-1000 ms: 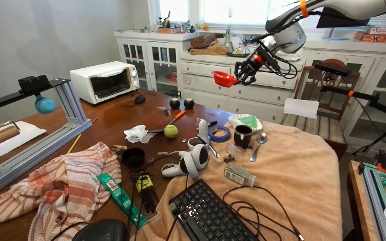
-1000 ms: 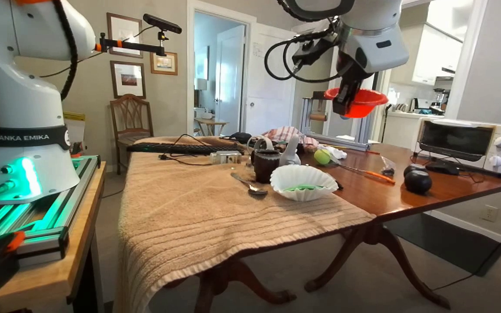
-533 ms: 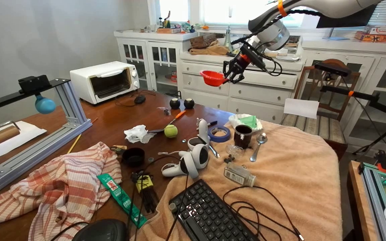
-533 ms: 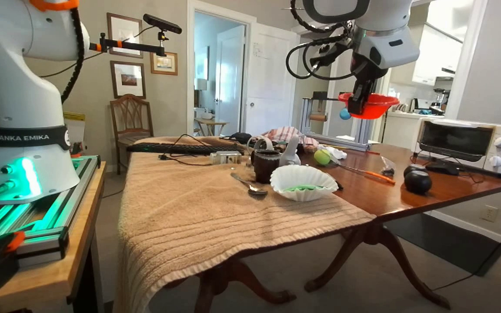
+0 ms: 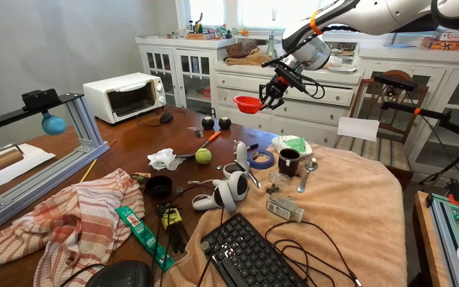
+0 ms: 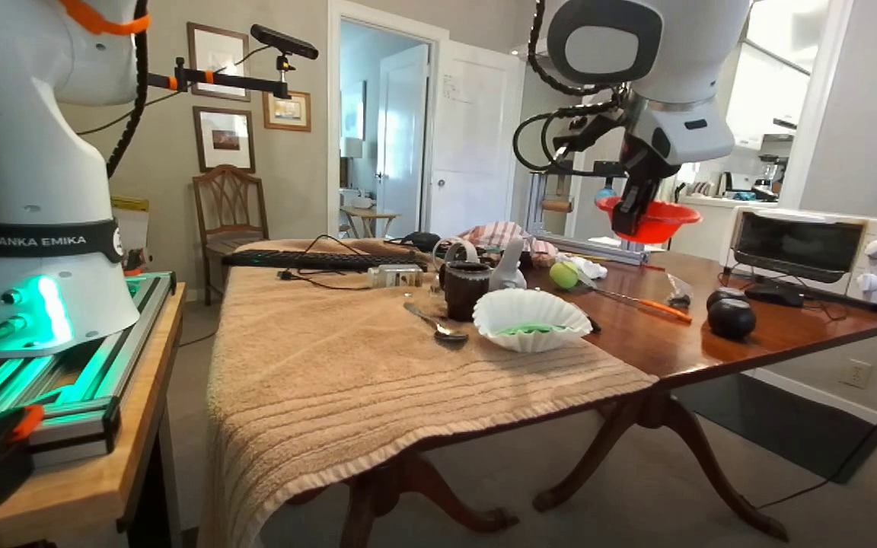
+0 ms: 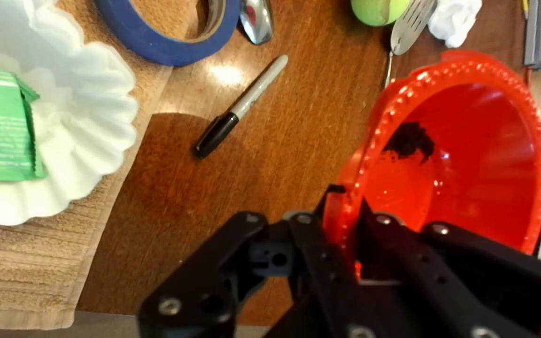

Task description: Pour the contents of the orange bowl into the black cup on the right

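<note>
Pincer point(image 7: 348, 199) clamped on rim of orange bowl point(image 7: 463, 157), black clump point(image 7: 410, 140) inside, bowl up clear of the desk point(image 5: 181, 139), right-hand black cup point(image 5: 224, 124) in an exterior view standing on it, matching cup point(image 5: 208, 124) just beside

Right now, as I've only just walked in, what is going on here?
A robot arm is pinching the rim of a red-orange bowl in its gripper, holding it in the air above the wooden table. Some dark stuff lies inside; I can't tell what it is. It is apparently meant for one of the two small round black cups, but the bowl has not been emptied yet.
</note>
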